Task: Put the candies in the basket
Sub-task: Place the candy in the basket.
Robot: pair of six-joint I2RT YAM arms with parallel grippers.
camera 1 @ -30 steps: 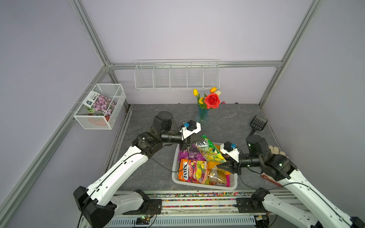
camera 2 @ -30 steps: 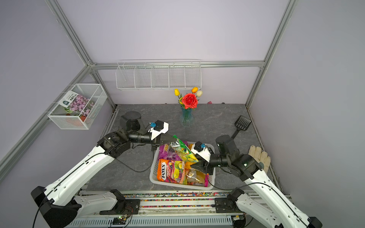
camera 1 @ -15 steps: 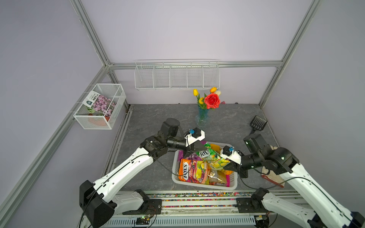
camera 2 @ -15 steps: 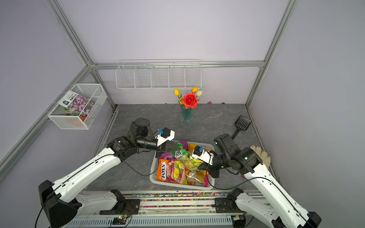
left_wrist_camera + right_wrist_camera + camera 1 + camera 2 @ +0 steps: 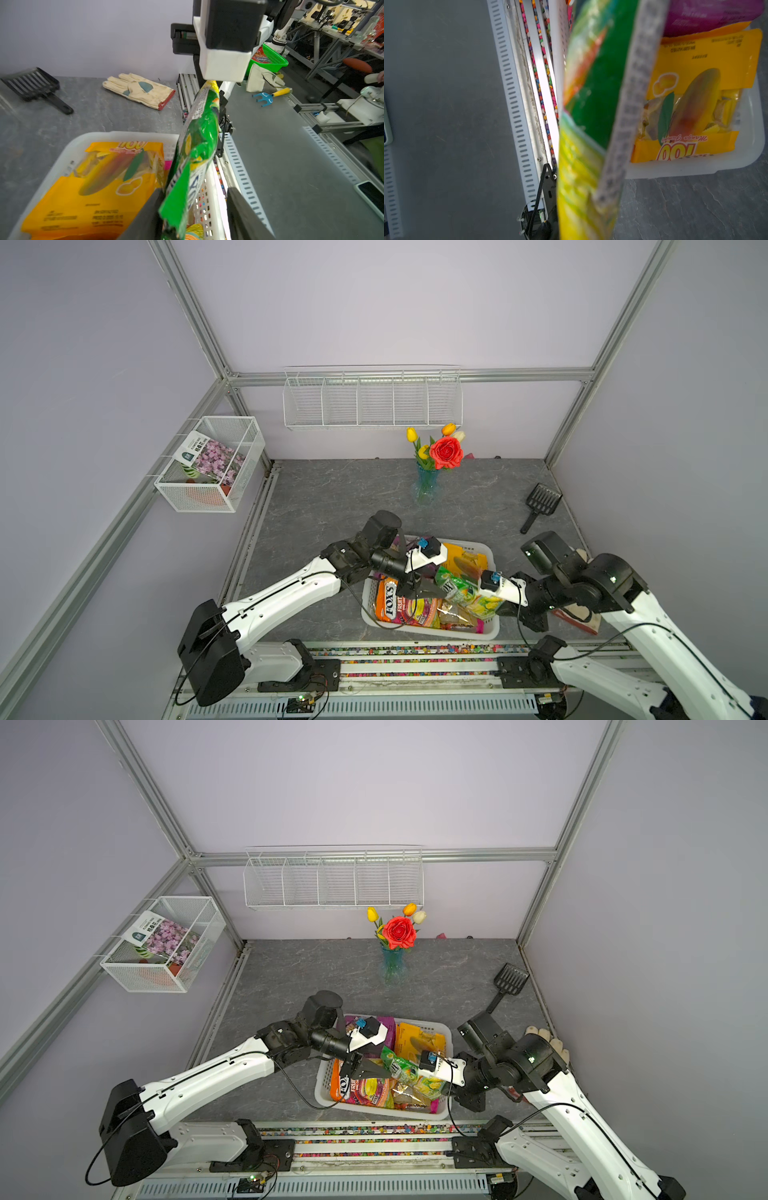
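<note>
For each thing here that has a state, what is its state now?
green FOX'S bag: lifted over the basket, held by right gripper
left gripper: jaws open beside the bag
basket: holding bags
mango "100" bag: lying flat in basket

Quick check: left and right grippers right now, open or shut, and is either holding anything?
Left gripper: open, fingers either side of the green FOX'S bag, not clamping it.
Right gripper: shut on the green FOX'S bag, above the basket.
</note>
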